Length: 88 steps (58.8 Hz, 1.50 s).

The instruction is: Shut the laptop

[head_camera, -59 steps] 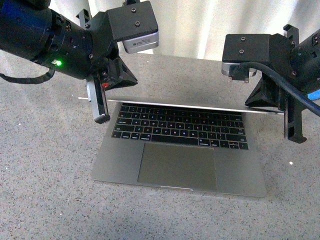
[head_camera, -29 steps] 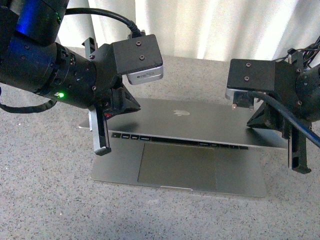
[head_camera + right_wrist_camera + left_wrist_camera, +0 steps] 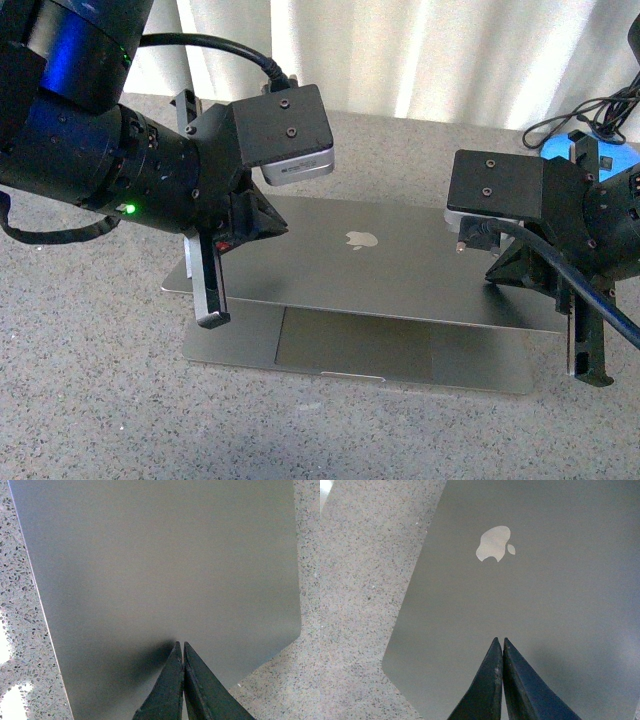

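While pinched closed, end effectors [image 3: 499, 641] [image 3: 180, 644] over laptop [image 3: 400, 265]

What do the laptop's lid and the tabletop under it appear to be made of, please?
The laptop lid looks like matte grey metal, probably aluminium: even soft sheen, with a mirror-like logo. The tabletop looks like speckled stone or a composite: fine dark and light flecks throughout.

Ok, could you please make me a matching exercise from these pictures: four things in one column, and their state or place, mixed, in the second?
1 laptop lid
2 trackpad
3 apple logo
4 left gripper

a shiny, in the lid's middle
b shut, over the lid
c tilted down, not yet flat
d partly showing under the lid's front edge

Pairs: 1-c, 2-d, 3-a, 4-b
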Tool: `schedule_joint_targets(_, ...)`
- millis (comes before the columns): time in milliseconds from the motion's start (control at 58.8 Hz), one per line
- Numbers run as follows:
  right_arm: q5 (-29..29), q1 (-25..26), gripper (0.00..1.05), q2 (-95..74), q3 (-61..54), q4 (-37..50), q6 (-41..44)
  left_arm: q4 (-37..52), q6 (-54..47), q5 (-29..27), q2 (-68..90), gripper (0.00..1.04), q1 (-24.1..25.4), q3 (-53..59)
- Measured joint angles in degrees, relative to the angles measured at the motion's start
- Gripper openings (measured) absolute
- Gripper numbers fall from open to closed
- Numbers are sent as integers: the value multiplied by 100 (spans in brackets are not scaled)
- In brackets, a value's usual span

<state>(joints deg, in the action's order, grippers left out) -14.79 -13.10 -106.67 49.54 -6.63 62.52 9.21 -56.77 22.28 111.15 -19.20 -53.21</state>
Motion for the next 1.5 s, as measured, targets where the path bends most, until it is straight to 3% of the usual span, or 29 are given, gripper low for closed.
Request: schedule_joint_targets(1497, -168, -2, 1, -446, -179, 345, -87, 599, 157, 76, 660, 4, -11, 374)
